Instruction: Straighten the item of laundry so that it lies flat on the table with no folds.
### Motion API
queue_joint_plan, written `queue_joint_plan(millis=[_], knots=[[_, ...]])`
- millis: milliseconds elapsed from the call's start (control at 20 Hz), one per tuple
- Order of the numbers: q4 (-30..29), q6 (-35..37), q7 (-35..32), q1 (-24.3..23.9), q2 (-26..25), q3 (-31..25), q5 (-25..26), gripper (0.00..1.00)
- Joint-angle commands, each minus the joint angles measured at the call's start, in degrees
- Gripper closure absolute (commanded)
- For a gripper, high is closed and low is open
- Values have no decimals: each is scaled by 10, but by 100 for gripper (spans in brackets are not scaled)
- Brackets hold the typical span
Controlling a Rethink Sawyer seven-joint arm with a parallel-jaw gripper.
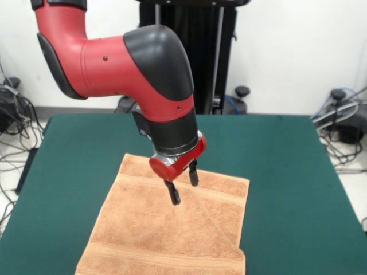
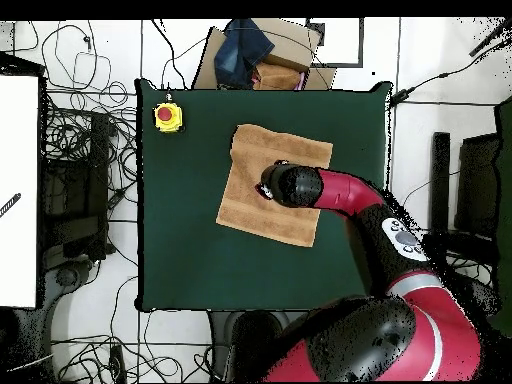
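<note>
The peach-orange towel (image 1: 172,229) lies spread on the green table (image 1: 287,189), with woven bands near its far and near edges. Its near right corner (image 1: 241,252) looks slightly folded over. My gripper (image 1: 183,184) hangs just above the towel's upper middle, open, with nothing between its two black fingers. In the overhead view the towel (image 2: 265,205) sits in the table's upper middle, and the arm's head (image 2: 285,184) covers its centre, hiding the fingers.
A yellow box with a red button (image 2: 168,117) stands at one table corner in the overhead view. Cables and equipment lie on the floor around the table (image 2: 180,250). A cardboard box with dark cloth (image 2: 255,55) sits beyond the table's edge.
</note>
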State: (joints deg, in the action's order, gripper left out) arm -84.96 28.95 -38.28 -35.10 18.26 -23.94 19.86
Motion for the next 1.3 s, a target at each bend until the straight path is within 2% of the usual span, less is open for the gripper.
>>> queue_joint_plan(millis=[50,700,1300], knots=[[-57,-33,-185,30,-16,40,-22,0],[-94,-77,-212,61,-2,67,-43,0],[-119,-133,-217,95,-13,97,-67,0]])
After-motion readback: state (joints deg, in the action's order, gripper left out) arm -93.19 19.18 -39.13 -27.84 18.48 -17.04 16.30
